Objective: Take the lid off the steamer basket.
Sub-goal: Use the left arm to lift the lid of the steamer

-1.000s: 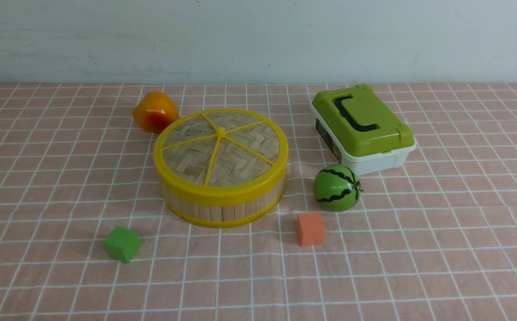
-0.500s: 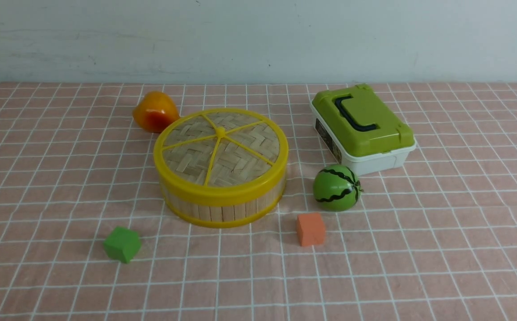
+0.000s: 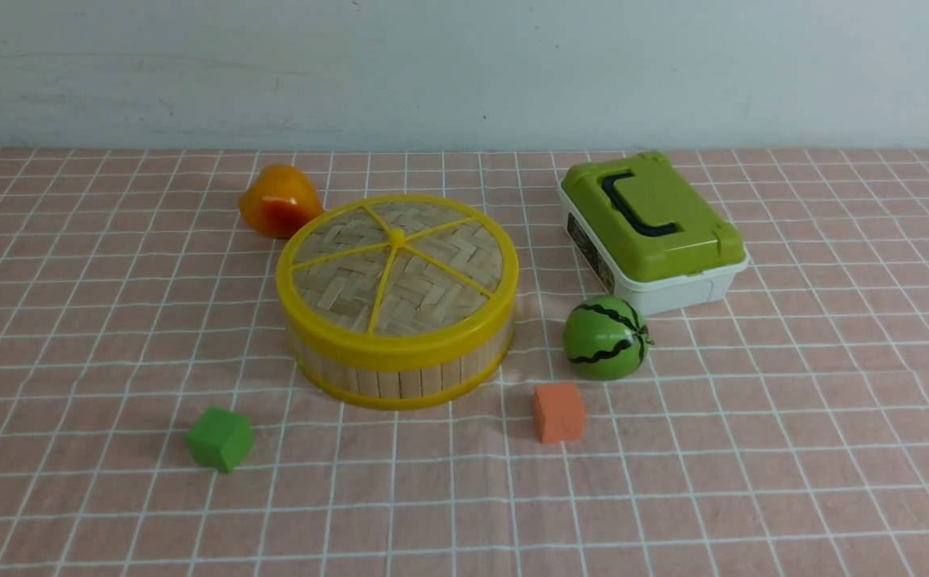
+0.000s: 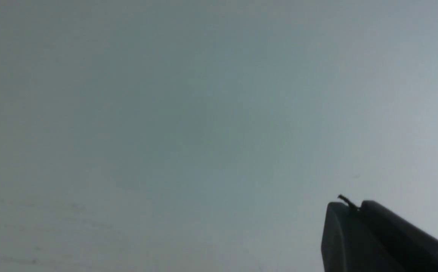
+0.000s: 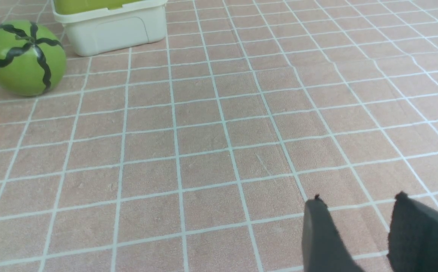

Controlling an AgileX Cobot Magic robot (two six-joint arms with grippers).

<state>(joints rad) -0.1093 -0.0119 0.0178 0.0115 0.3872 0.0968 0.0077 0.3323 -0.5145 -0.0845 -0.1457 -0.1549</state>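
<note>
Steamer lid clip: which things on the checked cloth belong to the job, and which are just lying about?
Part of the job:
- lid, sitting closed on top
- steamer basket

Just lying about:
- orange-yellow toy fruit
- green-topped white box
- toy watermelon
- orange cube
- green cube

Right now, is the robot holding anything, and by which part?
Nothing. The right gripper is open and empty, the left gripper empty too; the lid sits untouched.

Noted woven bamboo and glossy yellow plastic rim on lid (image 3: 397,268) | matt wood slats on steamer basket (image 3: 400,381) | creased matt cloth tablecloth (image 3: 753,449) | smooth plastic box (image 3: 656,240)
</note>
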